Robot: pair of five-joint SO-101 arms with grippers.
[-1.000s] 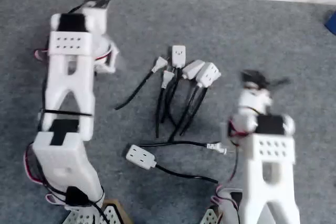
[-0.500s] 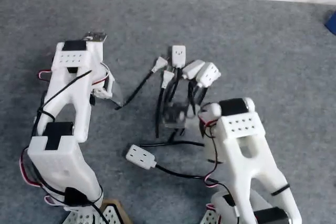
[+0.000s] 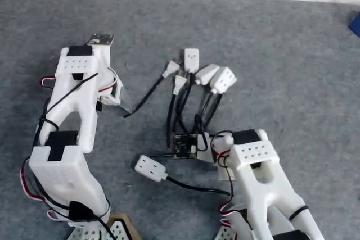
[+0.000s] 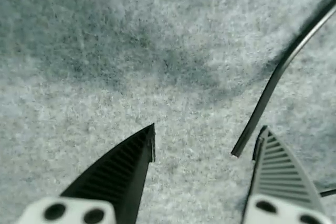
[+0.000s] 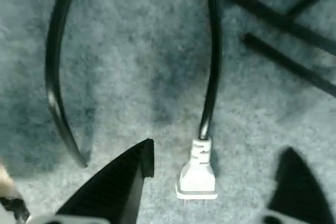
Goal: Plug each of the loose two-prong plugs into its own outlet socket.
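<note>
- Right tool (image 5: 218, 150) was open, its fingers spread on either side of a white two-prong plug (image 5: 198, 176). Neither finger touched it.
- That plug lay flat on the grey counter (image 5: 131, 77), near the counter's middle. Its black cord (image 5: 212, 51) ran straight away from the tool, and other black cords crossed close by.
- Left tool (image 4: 207, 129) was also open and held nothing, low over the counter toward the left edge.
- The free end of a loose black cord (image 4: 278, 72) lay just beside one finger of the left tool. I could not tell whether they touched.
- Toward the far edge, three white sockets (image 3: 223, 80) sat clustered with two small white plugs (image 3: 170, 69), their cords trailing back toward the middle.
- A white outlet block (image 3: 151, 168) lay toward the near edge, between the two arms.
</note>
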